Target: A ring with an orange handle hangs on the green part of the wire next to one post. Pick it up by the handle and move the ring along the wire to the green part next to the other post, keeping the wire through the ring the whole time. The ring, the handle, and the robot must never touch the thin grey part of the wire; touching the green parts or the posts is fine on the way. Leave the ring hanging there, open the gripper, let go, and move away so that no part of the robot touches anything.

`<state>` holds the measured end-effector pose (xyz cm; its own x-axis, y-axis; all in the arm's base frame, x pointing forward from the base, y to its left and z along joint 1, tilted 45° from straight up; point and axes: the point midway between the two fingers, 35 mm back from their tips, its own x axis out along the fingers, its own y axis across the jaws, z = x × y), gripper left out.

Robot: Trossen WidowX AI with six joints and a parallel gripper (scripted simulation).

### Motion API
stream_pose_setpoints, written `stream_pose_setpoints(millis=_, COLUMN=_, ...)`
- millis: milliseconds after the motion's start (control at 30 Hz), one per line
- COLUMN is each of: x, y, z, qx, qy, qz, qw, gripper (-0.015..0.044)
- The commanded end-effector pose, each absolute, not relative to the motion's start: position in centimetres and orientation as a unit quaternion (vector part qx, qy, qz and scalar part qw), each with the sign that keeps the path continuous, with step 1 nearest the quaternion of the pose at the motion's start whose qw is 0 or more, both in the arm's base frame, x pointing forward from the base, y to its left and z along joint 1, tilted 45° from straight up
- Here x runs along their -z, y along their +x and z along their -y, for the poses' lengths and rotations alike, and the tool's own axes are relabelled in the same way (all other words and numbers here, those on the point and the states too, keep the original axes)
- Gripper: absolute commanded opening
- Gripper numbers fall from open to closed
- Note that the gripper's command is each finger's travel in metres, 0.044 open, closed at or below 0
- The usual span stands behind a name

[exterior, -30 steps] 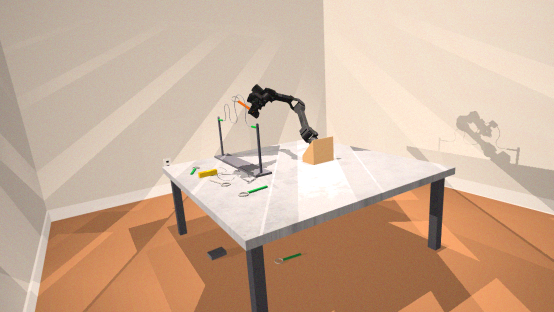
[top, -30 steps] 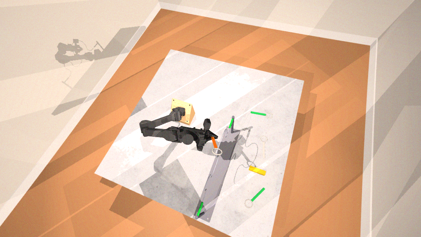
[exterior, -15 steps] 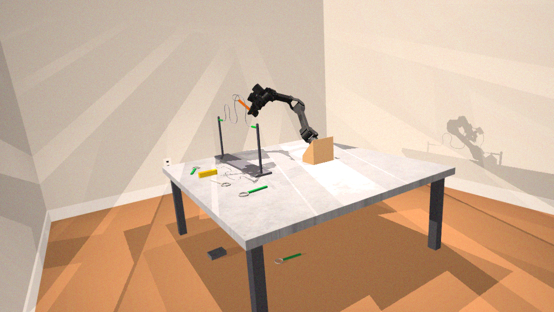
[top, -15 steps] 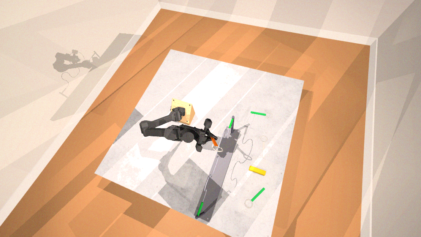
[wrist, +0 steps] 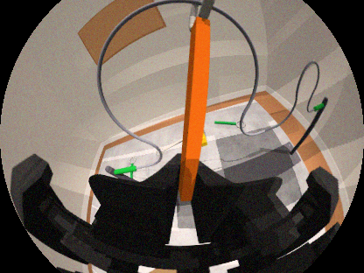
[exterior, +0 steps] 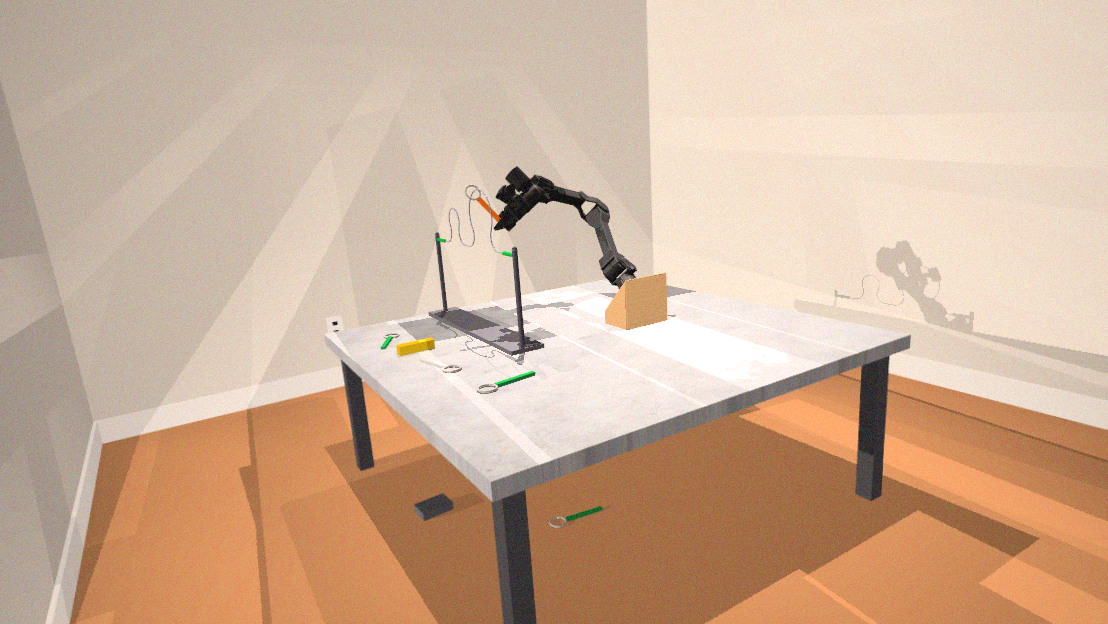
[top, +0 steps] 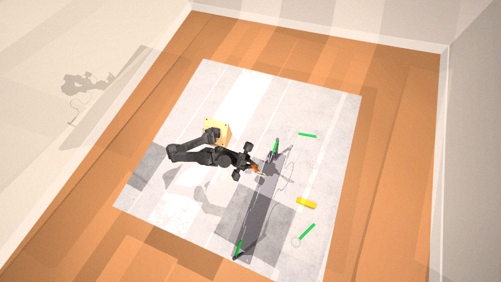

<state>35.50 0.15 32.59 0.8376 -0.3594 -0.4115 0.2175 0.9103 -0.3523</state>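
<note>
The gripper (top: 251,166) (exterior: 500,223) (wrist: 185,195) is shut on the lower end of the orange handle (top: 255,168) (exterior: 487,208) (wrist: 197,96). The handle slants up to the pale ring (exterior: 465,192), which is high at the top of the tall loop of grey wire (wrist: 100,79). In the wrist view the wire passes at the ring, which shows nearly edge-on; contact cannot be told. One green part (top: 275,146) (exterior: 507,253) (wrist: 125,170) is on the near side of this loop. The other green part (top: 238,248) (exterior: 441,240) (wrist: 318,107) is beyond the wire's further bends.
One post (exterior: 517,302) and the other post (exterior: 441,275) stand on a dark base board. A yellow block (top: 305,202) (exterior: 415,346), two green-handled rings and a pale ring lie on the table beyond the frame. A wooden block (exterior: 647,302) stands at the arm's base.
</note>
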Motion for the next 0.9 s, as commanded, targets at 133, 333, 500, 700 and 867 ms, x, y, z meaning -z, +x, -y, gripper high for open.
stream_pose_setpoints(millis=133, x=-32.66, y=35.48, z=0.07, qx=0.163, qy=-0.198, qz=-0.238, qw=0.937, gripper=-0.015)
stream_pose_setpoints(millis=333, x=-32.76, y=35.46, z=0.3, qx=0.172, qy=-0.234, qz=-0.235, qw=0.928, gripper=-0.015)
stream_pose_setpoints(millis=500, x=-32.85, y=35.44, z=0.48, qx=0.178, qy=-0.263, qz=-0.233, qw=0.919, gripper=-0.015)
stream_pose_setpoints(millis=700, x=-32.98, y=35.42, z=0.69, qx=0.186, qy=-0.298, qz=-0.23, qw=0.908, gripper=-0.015)
stream_pose_setpoints(millis=867, x=-33.09, y=35.4, z=0.85, qx=0.193, qy=-0.327, qz=-0.227, qw=0.897, gripper=-0.015)
